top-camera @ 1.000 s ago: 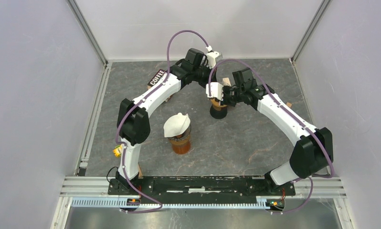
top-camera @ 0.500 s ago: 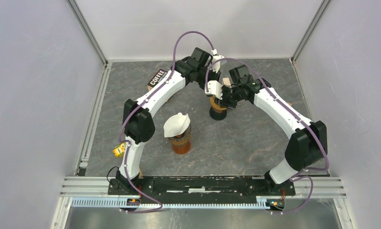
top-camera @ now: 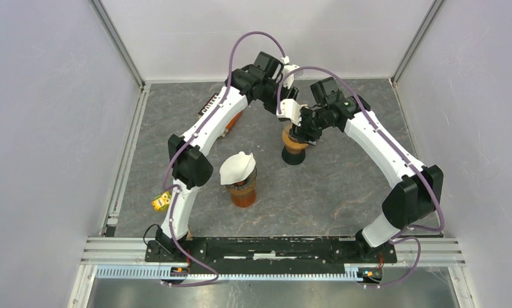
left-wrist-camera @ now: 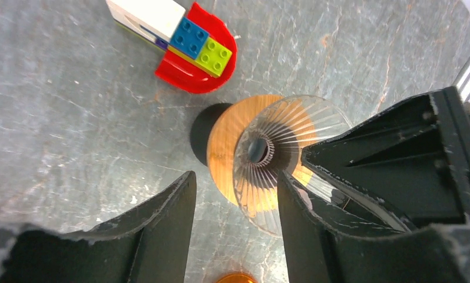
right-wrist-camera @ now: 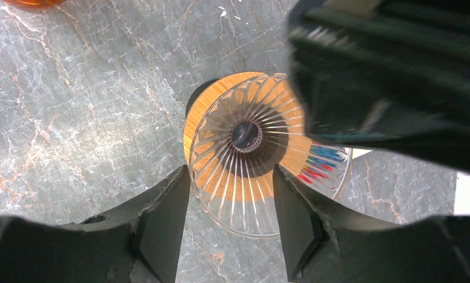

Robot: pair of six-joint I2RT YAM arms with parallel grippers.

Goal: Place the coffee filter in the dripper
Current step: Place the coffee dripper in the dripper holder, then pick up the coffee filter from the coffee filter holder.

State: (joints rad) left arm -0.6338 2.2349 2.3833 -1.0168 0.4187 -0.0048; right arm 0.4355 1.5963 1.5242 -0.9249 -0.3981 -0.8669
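The dripper (top-camera: 294,142) is a clear ribbed cone on a wooden ring and a black base, standing on the grey table; it shows from above in both wrist views (left-wrist-camera: 280,150) (right-wrist-camera: 250,147). The white paper coffee filter (top-camera: 237,167) rests on top of an amber cup (top-camera: 243,191), in front of and to the left of the dripper. My left gripper (left-wrist-camera: 235,236) hovers open above the dripper's rim. My right gripper (right-wrist-camera: 229,230) is also open over the near rim. Neither holds anything.
A red toy (left-wrist-camera: 191,50) with blue and green bricks and a white block lies just beyond the dripper. A dark coffee box (top-camera: 210,104) lies under the left arm. Metal rails and white walls enclose the table.
Both grippers have gone from shut to open. Both wrists have shifted slightly toward the back of the table. The dripper, filter and cup have stayed put.
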